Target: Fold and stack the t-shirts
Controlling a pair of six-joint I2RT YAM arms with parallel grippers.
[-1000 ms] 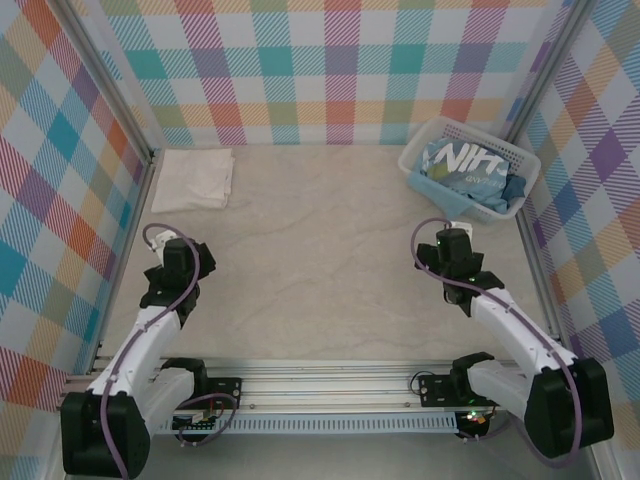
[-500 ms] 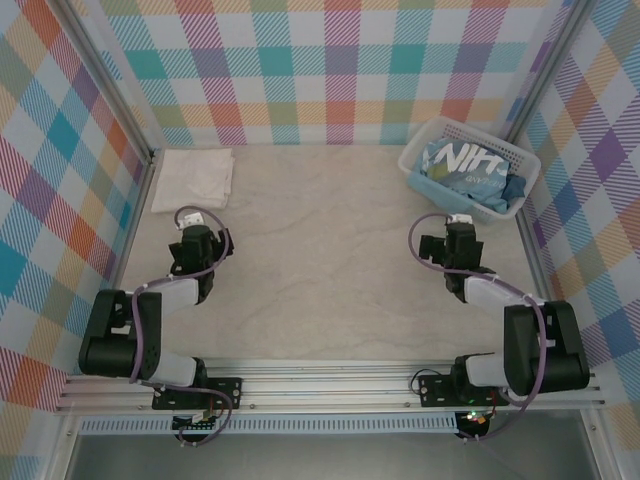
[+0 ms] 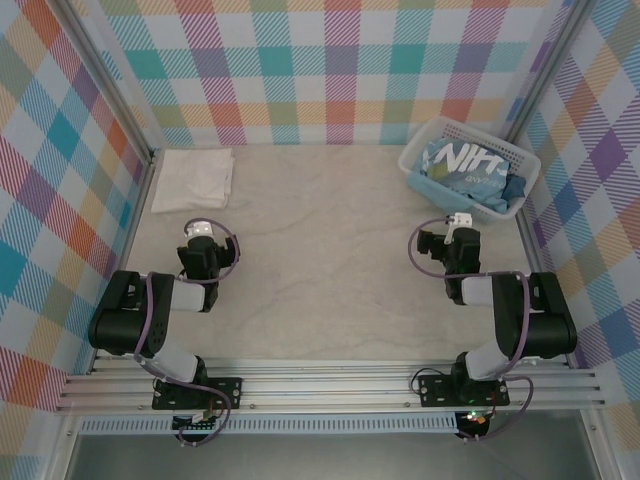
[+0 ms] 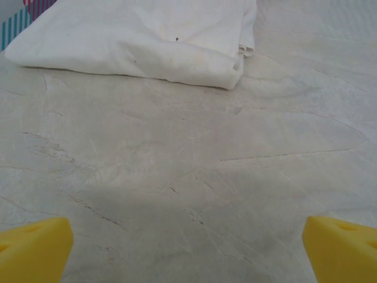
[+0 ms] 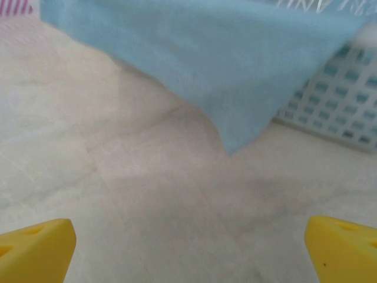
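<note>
**Straight ahead of my right tool: the blue shirt, spilling from the basket**

Beyond my right tool (image 3: 460, 222) the blue shirt (image 3: 465, 168) lies crumpled in the basket (image 3: 522, 163) at the far right corner of the surface (image 3: 320, 250). My right arm is much the nearer one to it. From the right wrist, a pointed flap of the shirt (image 5: 235, 71) hangs over the basket's slatted wall (image 5: 330, 112) towards me, its tip just above the surface and a little right of my centre line. I judge that flap the nearest hold.

My right tool (image 5: 188, 250) is spread wide, touching and holding nothing.

Over on the left, the cream shirt (image 3: 193, 178) lies folded at the far left corner, ahead of my left tool (image 3: 200, 232) and apart from it. Its near edge (image 4: 135, 65) runs across my view. That tool (image 4: 188, 250) too is wide apart and holds nothing.
</note>
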